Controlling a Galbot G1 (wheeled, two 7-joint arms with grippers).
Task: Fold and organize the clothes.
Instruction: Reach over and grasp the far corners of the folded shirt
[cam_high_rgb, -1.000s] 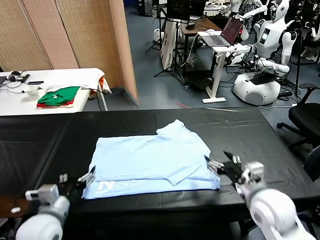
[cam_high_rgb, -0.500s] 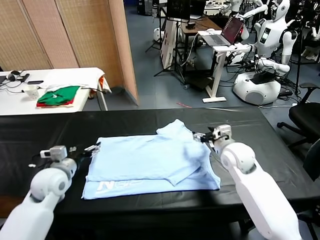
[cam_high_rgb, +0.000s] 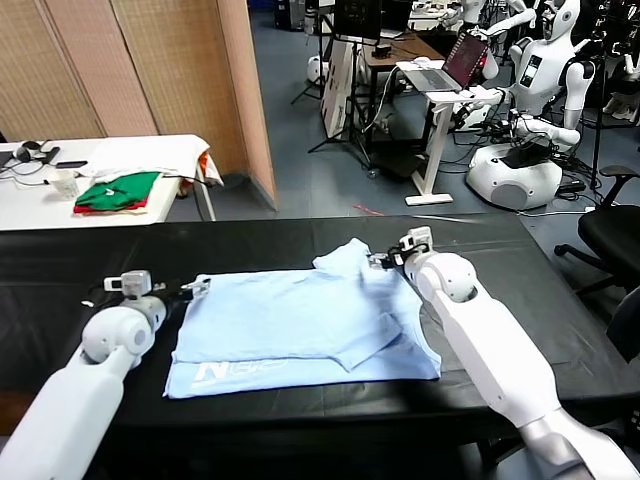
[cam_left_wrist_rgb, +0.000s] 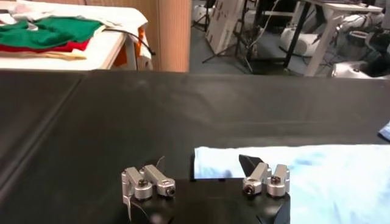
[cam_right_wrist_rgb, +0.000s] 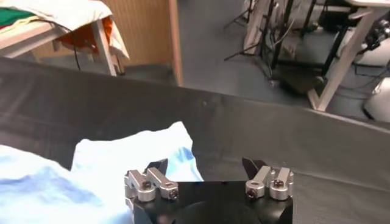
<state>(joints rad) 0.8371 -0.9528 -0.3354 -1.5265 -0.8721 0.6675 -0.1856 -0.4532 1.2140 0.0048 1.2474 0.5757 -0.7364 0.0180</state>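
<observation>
The pale blue T-shirt (cam_high_rgb: 300, 325) lies flat on the black table (cam_high_rgb: 80, 270). Your left gripper (cam_high_rgb: 190, 291) and right gripper (cam_high_rgb: 383, 262) sit at its far corners, jaws wide, empty. Lower evenly, pinching only the top layer.

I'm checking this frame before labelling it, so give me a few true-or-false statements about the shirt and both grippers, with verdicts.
1. The pale blue T-shirt lies spread on the black table. True.
2. The left gripper is shut on a bunched fold of fabric. False: its jaws stand open at the shirt's far left corner, holding nothing.
3. The right gripper is open at the shirt's far right sleeve. True.
4. White lettering sits on the shirt's far edge. False: it is at the near left corner, by the hem.
5. Green and red folded garments lie on the black table. False: they rest on the white table behind.
</observation>
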